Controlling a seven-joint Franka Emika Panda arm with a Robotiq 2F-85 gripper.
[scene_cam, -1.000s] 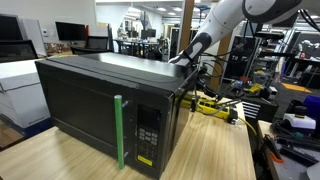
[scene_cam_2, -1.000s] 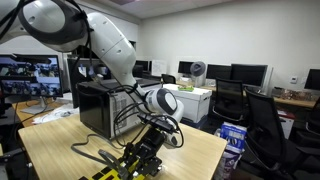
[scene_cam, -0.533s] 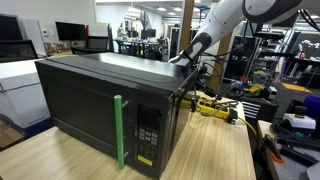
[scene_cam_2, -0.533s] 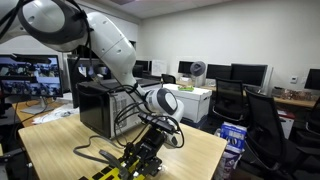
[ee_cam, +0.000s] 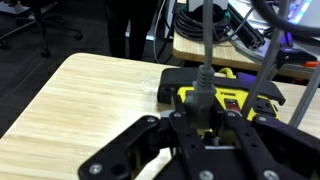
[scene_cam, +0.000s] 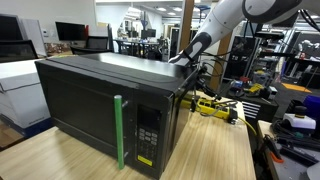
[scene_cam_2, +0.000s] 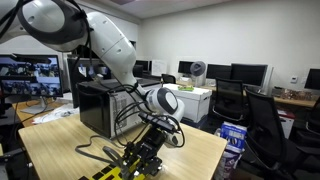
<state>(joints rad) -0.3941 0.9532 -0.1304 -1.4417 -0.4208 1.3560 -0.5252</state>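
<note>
I find the end effector (ee_cam: pixel 204 120) pinching a grey plug (ee_cam: pixel 203 85) at the yellow-black strip (ee_cam: pixel 235 98) on the desk (ee_cam: pixel 90 90). The fingertips are hard to make out, and the microwave (scene_cam: pixel 100 100) hides them in an exterior view.

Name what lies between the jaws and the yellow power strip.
A grey plug, held in the jaws, stands on the yellow power strip; the wrist view shows it.

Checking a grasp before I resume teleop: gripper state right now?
Gripper: closed, fingers clamped on the grey plug at the yellow power strip.
</note>
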